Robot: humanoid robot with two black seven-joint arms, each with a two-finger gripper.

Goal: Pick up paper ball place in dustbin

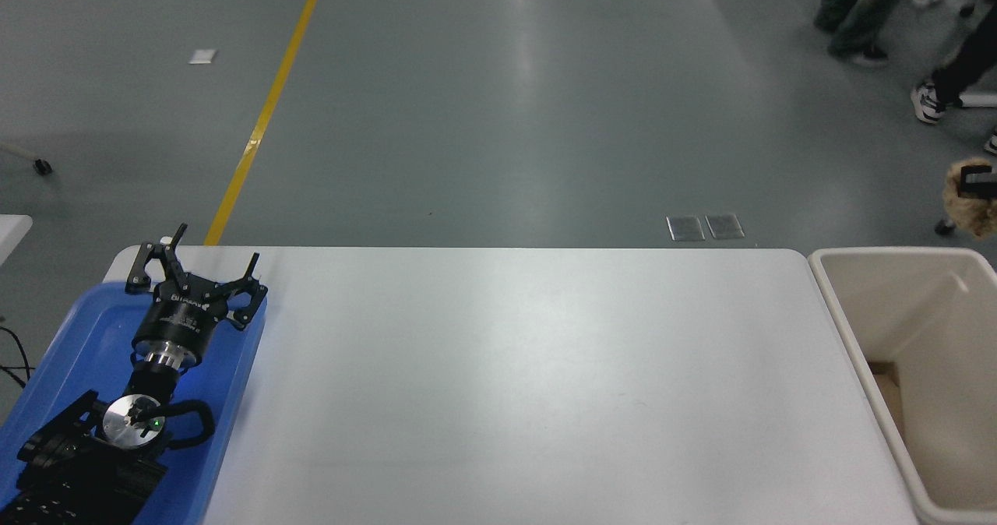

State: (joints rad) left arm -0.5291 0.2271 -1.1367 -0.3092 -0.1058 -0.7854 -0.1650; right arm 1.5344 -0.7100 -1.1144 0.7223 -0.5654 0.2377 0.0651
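Right tool [978, 182] — only a black fingertip shows at the frame's right edge — pinches the wrinkled tan paper ball [968, 207], held above the cream rectangular plastic dustbin [837, 307]. Left tool [198, 276] — fingers spread — sits parked over the blue plastic tray [62, 354] on the white bench [514, 385].

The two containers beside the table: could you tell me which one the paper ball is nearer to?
The cream dustbin at the table's right end: the paper ball is held by the right gripper beyond its far rim. The blue tray sits at the opposite end.
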